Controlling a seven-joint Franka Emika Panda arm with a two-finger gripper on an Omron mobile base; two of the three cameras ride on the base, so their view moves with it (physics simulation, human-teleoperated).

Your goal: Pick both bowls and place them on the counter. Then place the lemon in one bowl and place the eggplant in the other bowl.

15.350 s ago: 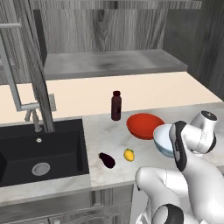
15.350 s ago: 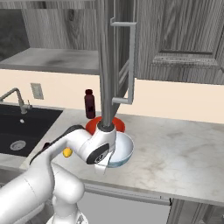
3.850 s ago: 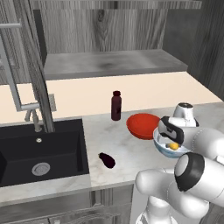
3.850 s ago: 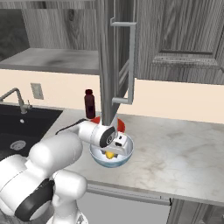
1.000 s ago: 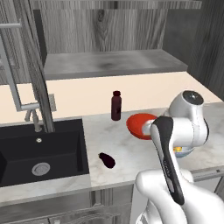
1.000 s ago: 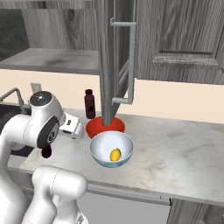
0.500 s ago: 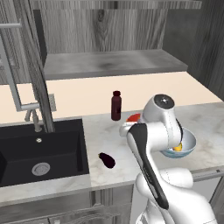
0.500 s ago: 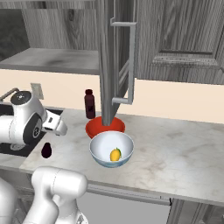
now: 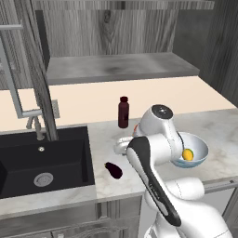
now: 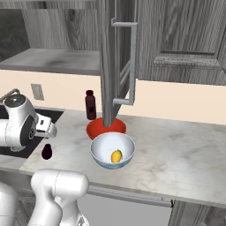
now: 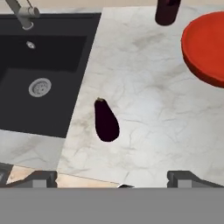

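Below the wide-open two-finger gripper [image 11: 111,177], which holds nothing, a small dark purple-black oblong eggplant [image 11: 105,120] lies on the light grey-white marbled stone desk [image 11: 144,109]. It sits straight ahead of the gap between the fingertips, with bare stone all around it. In the hand view, the black sink [image 11: 41,70] set into the desk lies to the gripper's left, its edge just beside the eggplant. The desk's front edge runs close under the fingertips.

Ahead and to the right of the gripper, the shallow plain glossy red bowl [image 11: 205,46] stands on the desk, well apart from the eggplant. A dark maroon upright bottle [image 11: 165,11] stands farther ahead, near the red bowl.

From the right base view, the deeper white bowl with a pale blue outside stands on the desk touching the red bowl's near side, beyond it from the gripper [image 10: 47,128]. A tiny yellow oval lemon [image 10: 116,156] rests inside it. Open stone stretches between gripper and both bowls.
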